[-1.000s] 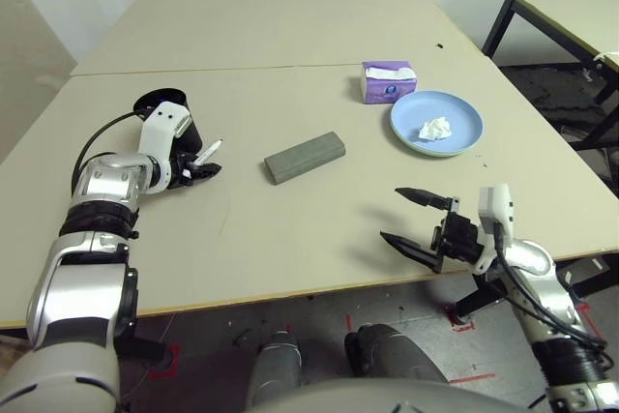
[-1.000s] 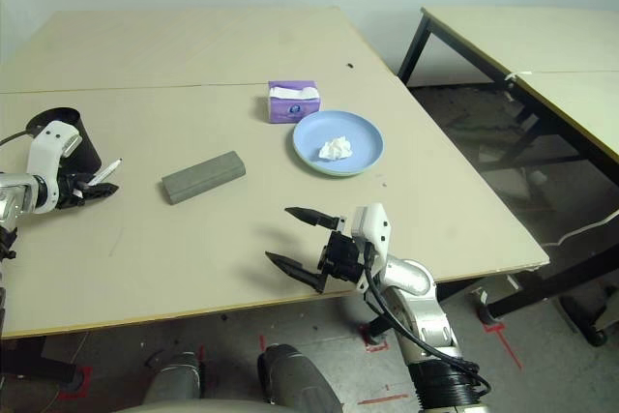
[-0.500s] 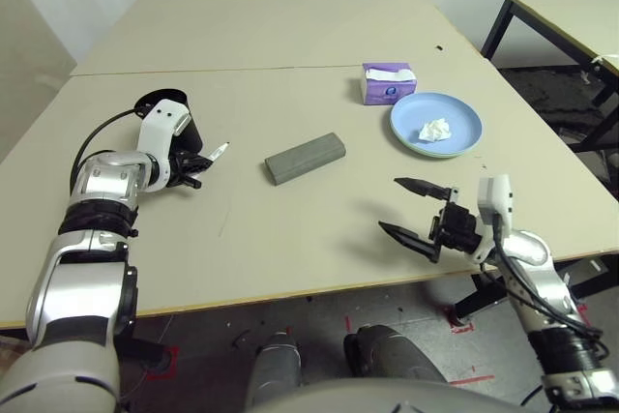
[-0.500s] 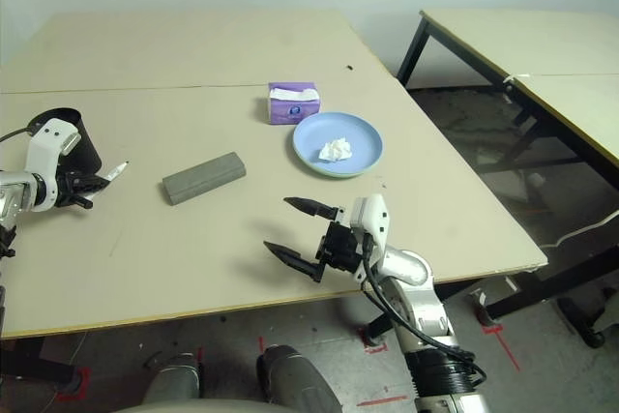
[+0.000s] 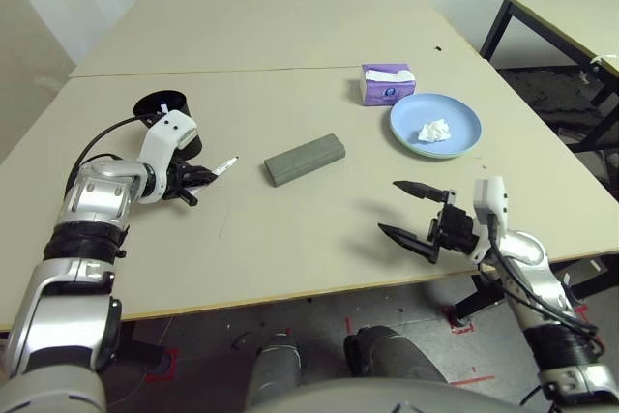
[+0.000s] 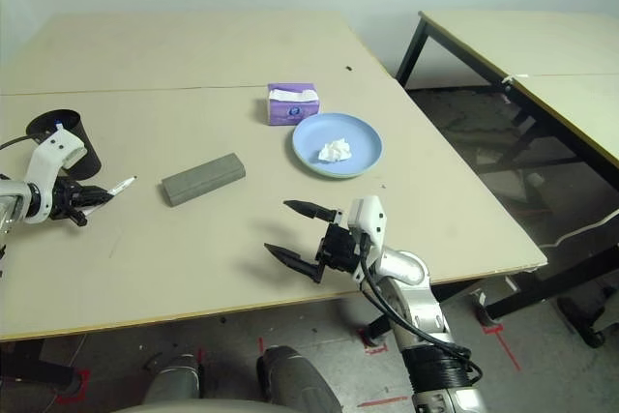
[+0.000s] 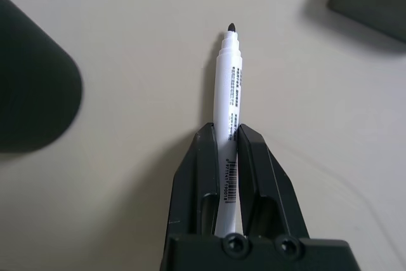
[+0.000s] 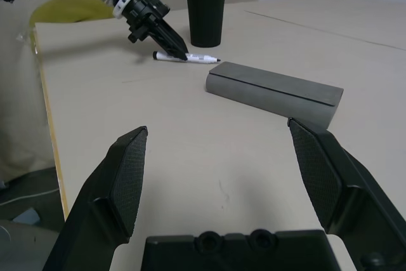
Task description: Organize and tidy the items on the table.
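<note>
White marker [image 7: 228,99] sits clamped in the left gripper [image 5: 198,179] just beside the black cup [image 5: 165,109], low over the table [image 5: 290,229], prob. to drop it in. Right gripper [image 5: 408,210] waits w/ jaws wide apart, holding nothing, near the grey glasses case [image 5: 305,158].

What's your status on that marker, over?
Left gripper shut on white marker, tip bare, low over the table beside black cup. Right gripper open, idle. Grey glasses case nearby, not blocking.
</note>
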